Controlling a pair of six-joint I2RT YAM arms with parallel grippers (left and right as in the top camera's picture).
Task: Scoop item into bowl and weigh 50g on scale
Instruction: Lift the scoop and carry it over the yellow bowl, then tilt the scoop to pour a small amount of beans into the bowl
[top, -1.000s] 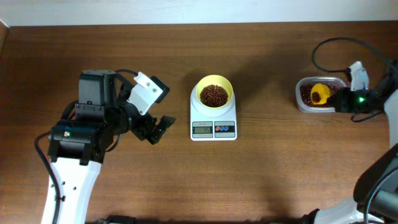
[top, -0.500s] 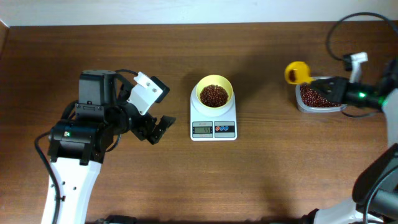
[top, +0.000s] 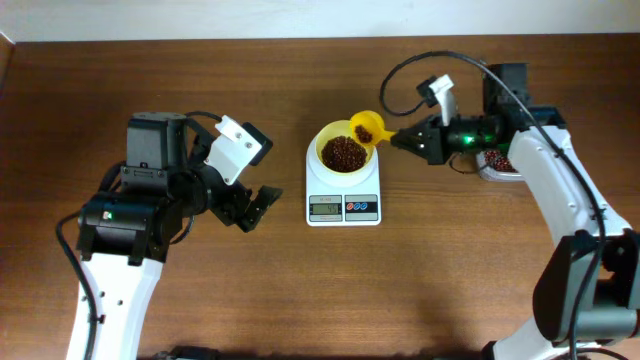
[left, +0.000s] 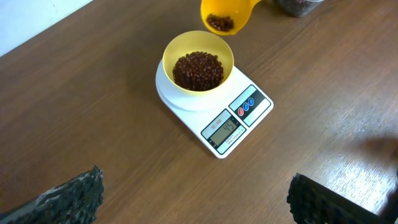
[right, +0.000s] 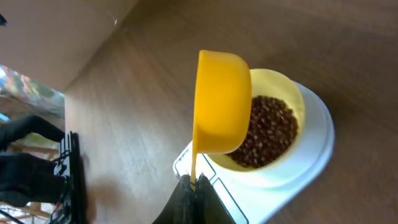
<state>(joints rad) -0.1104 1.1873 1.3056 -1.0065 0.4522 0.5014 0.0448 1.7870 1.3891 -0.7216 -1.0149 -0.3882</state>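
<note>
The pale yellow bowl (top: 322, 146) stands on the white scale (top: 343, 207) with a heap of dark red-brown beans (top: 345, 153) inside. My right gripper (top: 405, 140) is shut on the thin handle of a yellow scoop (top: 366, 128), which hangs just over the bowl's right rim with a few beans in it. The right wrist view shows the scoop (right: 221, 102) partly covering the bowl (right: 289, 87), and the gripper (right: 194, 183) pinching the handle. My left gripper (top: 252, 207) stays open left of the scale, with nothing between its fingers (left: 68, 199).
A clear plastic tub (top: 497, 165) with more beans sits at the right, mostly hidden behind my right arm. The scale's display (left: 222, 129) and its red and blue buttons (left: 247, 104) face the front edge. The table is brown wood.
My right gripper has carried the scoop left from the tub to just over the bowl's right rim. The left arm has not moved.
</note>
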